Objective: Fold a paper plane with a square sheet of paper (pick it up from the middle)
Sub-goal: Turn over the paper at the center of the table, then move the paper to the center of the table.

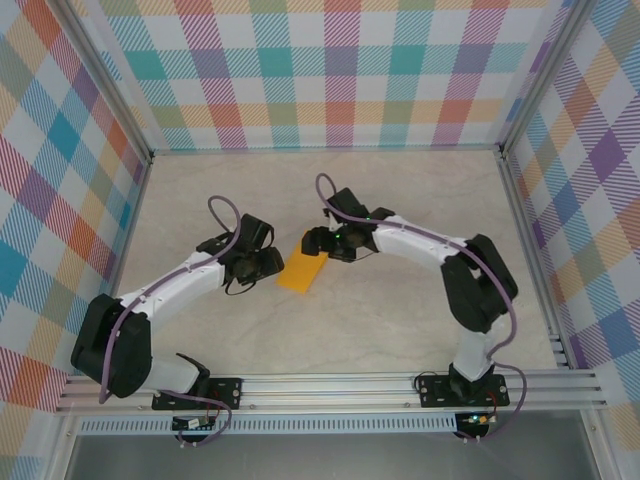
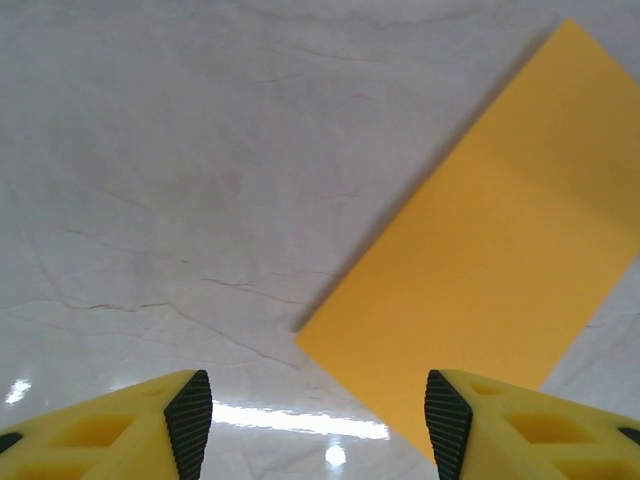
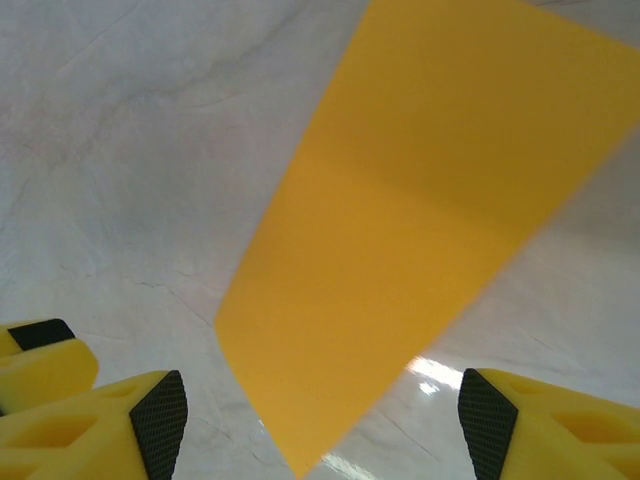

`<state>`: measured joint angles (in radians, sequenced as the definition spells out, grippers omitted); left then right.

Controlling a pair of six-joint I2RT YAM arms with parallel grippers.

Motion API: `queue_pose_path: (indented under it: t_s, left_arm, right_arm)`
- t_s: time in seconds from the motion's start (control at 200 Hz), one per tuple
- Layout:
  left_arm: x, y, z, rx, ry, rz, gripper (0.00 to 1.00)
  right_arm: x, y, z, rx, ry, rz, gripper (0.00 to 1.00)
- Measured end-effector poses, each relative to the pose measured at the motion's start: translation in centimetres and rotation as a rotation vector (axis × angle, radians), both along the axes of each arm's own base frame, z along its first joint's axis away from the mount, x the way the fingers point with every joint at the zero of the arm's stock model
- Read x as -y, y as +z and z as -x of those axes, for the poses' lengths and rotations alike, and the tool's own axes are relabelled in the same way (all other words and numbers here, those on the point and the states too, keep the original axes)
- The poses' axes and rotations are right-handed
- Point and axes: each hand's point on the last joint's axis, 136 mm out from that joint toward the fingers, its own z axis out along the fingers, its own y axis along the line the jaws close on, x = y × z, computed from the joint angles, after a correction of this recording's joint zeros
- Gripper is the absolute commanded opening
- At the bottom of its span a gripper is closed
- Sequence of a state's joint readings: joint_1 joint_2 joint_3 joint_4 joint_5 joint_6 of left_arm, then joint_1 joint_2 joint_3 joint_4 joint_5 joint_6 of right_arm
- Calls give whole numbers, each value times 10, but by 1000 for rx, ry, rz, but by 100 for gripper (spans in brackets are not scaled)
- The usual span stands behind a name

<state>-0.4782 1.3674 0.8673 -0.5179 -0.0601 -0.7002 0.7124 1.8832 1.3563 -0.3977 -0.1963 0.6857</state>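
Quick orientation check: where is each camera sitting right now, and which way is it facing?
Top external: fixed above and behind the robot, facing down on the table; left arm and right arm show, left gripper and right gripper flanking the orange-yellow paper.
Left wrist: on the left wrist, facing down; left fingertips at bottom, paper upper right.
Right wrist: on the right wrist, facing down; right fingertips at bottom, paper centre.
Shared: all three see the paper on the table.

Paper (image 1: 303, 272) on table (image 1: 380, 330) beside left claw (image 1: 270, 265)
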Motion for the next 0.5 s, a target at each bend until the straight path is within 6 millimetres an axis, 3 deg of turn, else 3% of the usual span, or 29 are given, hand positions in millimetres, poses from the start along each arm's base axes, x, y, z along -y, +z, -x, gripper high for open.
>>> queue_pose_path:
  t_s: [0.135,0.275,0.5]
  left_arm:
    - [-16,-8,7,-20,48,-2,63]
    - [-21,-11,10,-25,63,-1,64]
    - [-20,-9,10,-25,63,15,67]
  right_arm:
    - [-25,-27,-12,-51,17,-1,74]
    - [-31,-50,-16,-87,22,14,74]
    - [-29,-56,-15,-96,26,30,75]
